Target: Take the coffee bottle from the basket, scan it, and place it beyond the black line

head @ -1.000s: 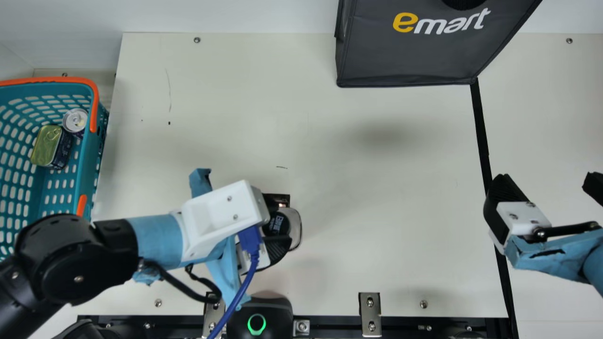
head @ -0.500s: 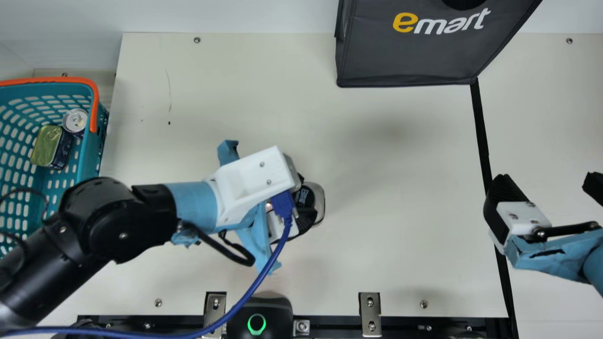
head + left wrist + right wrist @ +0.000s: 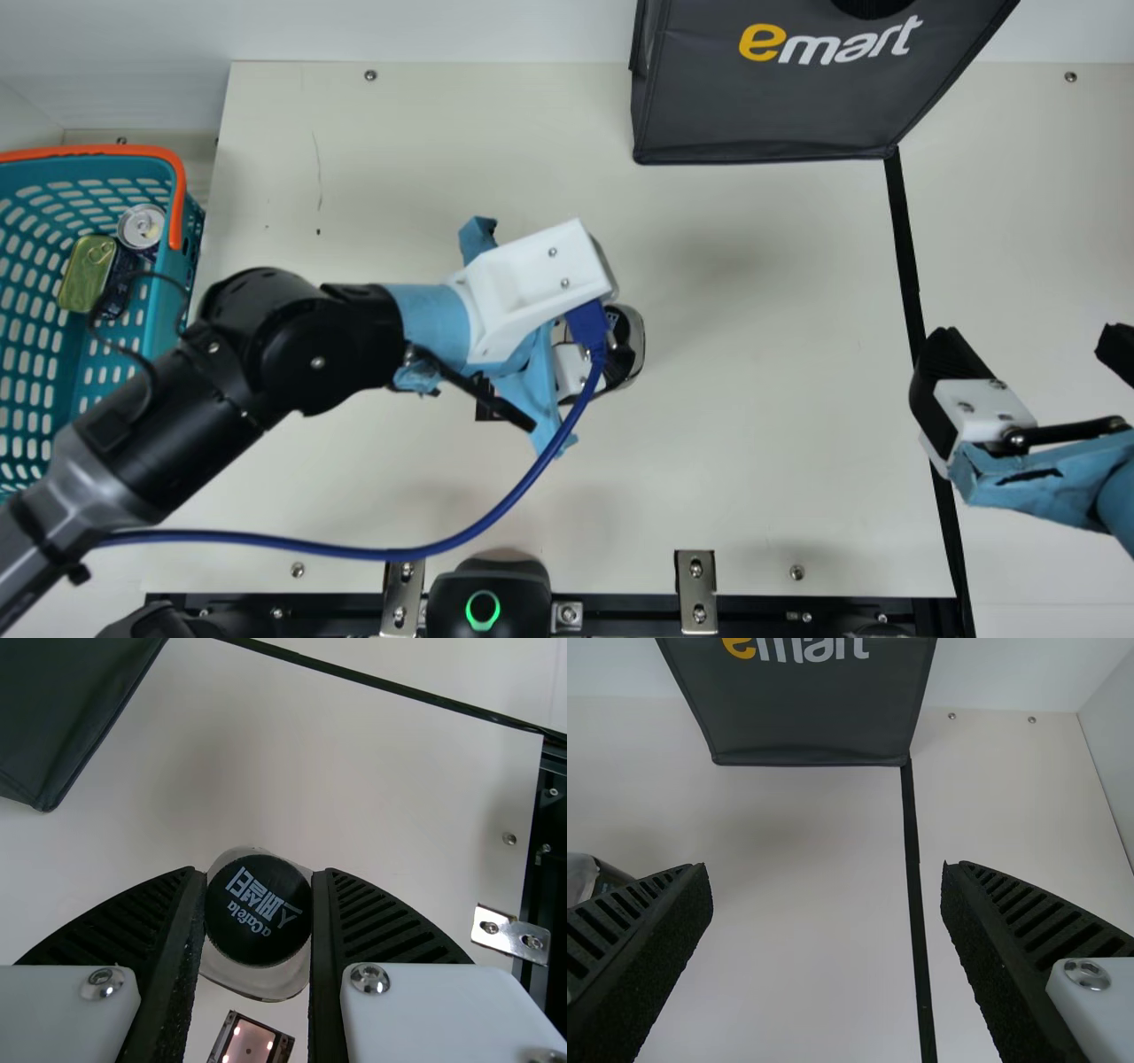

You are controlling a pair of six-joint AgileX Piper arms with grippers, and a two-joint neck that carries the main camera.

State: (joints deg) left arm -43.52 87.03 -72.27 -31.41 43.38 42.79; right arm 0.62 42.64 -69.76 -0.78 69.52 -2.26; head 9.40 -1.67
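One coffee bottle (image 3: 636, 341) is held between the two ribbed fingers of the left claw (image 3: 625, 335), which is closed against its sides; in the left wrist view its round black cap is faced by the camera. Whether the table (image 3: 753, 443) is touched by the bottle cannot be told for certain, its base being hidden. The bottle is placed left of the black line (image 3: 902, 230), well apart from it. In the main view, the right claw (image 3: 1032, 350) is seen at the line, its fingers spread wide with nothing between them. At the left, a round can (image 3: 142, 227) and a rectangular tin (image 3: 87, 273) are contained in the basket (image 3: 166, 275). A dark bag (image 3: 762, 106) is set at the far edge, its corner beside the line's far end.
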